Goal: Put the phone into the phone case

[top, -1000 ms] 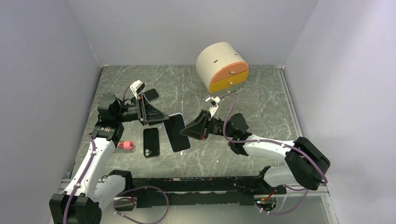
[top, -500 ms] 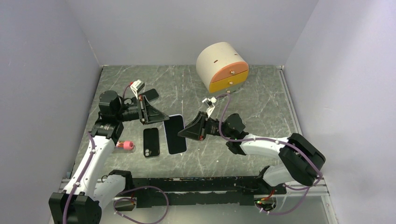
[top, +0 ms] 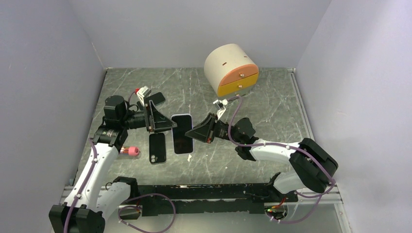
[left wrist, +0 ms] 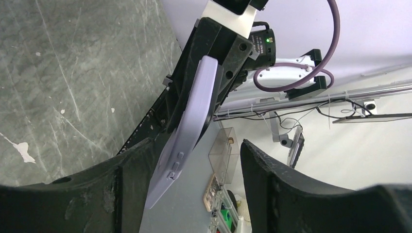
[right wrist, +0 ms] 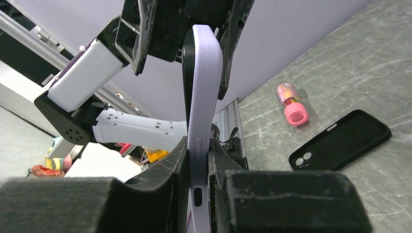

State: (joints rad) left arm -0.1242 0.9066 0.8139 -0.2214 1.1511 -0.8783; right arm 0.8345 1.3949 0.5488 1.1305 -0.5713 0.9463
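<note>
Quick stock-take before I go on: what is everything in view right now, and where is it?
phone: 1, lavender with a dark screen, held off the table between the two tools
phone case: 1, black, flat on the table just left of the phone
small pink item: 1, pink and red, lying on the table left of the phone case
drawer unit: 1, cream and rounded, with one orange and one yellow drawer front, at the far side of the table
table: 1, grey-green marbled
left tool: 1, black, open, fingers either side of the phone's edge
right tool: 1, black, shut on the phone
</note>
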